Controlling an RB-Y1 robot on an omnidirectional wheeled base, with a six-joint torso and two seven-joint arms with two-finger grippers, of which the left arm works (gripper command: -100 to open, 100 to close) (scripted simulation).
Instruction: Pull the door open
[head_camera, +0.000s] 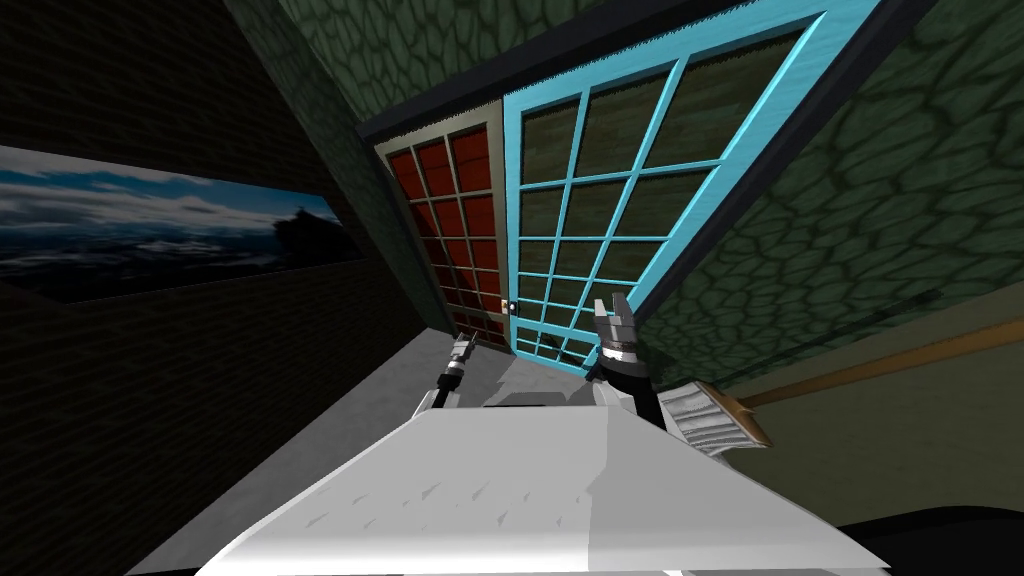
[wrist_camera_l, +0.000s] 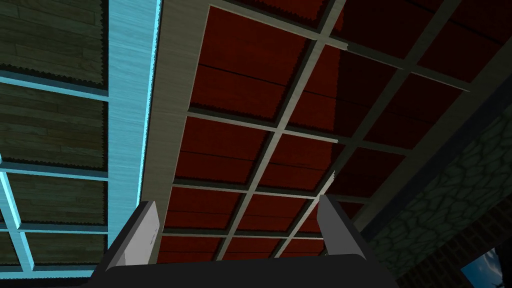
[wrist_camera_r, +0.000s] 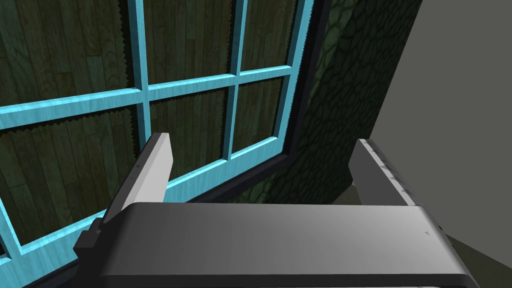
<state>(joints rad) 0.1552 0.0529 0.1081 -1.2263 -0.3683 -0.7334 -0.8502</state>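
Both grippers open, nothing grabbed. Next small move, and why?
Probably swing the left gripper toward the knob where the red door meets the blue door. It is open, holding nothing, and looks nearer to the knob than the right gripper.

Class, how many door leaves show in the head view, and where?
2. The blue-framed leaf stands ahead of the right gripper; the grey-framed leaf with red panes adjoins it, ahead of the left gripper.

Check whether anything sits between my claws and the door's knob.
Nothing visible does. The open left claw and open right claw hang short of the cyan-framed, dark-panelled door, its small dark knob unobstructed between them. The grey-headed broom lies off to the right.
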